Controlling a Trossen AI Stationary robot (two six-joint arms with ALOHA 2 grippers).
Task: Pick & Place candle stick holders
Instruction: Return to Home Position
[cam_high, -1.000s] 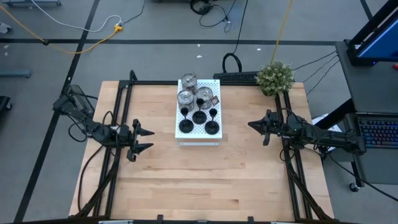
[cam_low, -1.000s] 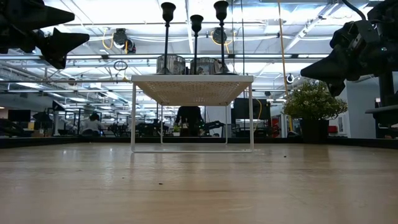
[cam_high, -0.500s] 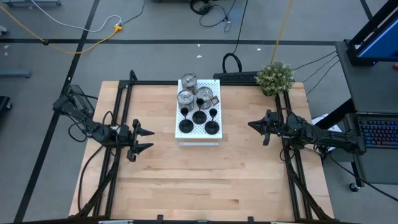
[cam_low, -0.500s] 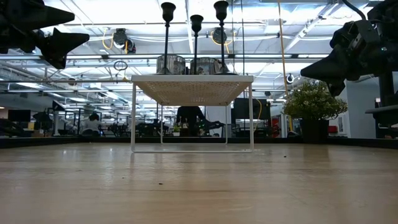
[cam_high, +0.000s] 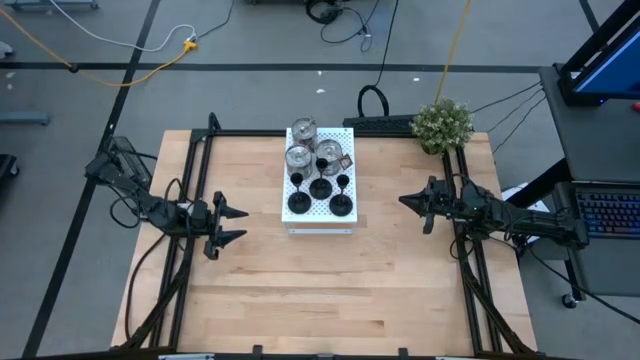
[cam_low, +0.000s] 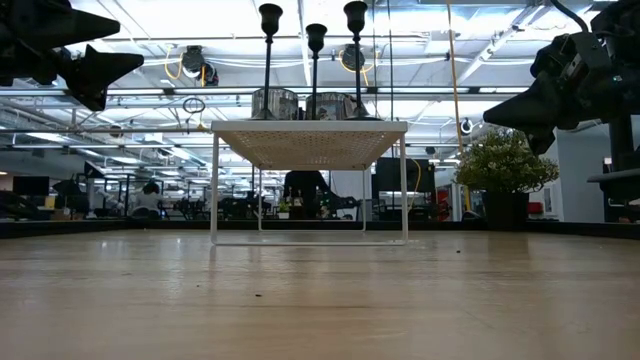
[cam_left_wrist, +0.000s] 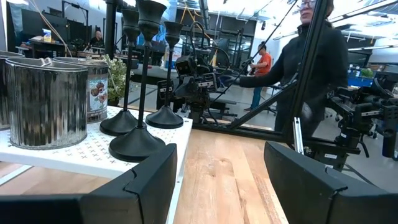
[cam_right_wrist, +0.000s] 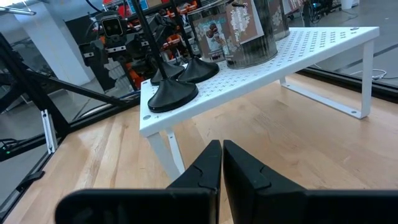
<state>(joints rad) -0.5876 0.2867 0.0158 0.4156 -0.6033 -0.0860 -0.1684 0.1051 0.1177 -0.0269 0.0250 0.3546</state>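
Three black candle stick holders (cam_high: 320, 190) with round bases and thin stems stand on the near half of the white perforated shelf (cam_high: 320, 222); three shiny silver tins (cam_high: 300, 155) stand on its far half. They also show in the left wrist view (cam_left_wrist: 137, 140) and the right wrist view (cam_right_wrist: 173, 93). My left gripper (cam_high: 238, 225) hovers open to the left of the shelf, touching nothing. My right gripper (cam_high: 405, 203) hovers shut to the right of the shelf, touching nothing.
A green bushy plant (cam_high: 442, 123) stands at the table's far right corner. The shelf stands on thin legs (cam_low: 214, 190) at the table's far middle. Bare wood (cam_high: 330, 290) lies near. A person (cam_left_wrist: 311, 68) stands beyond the table.
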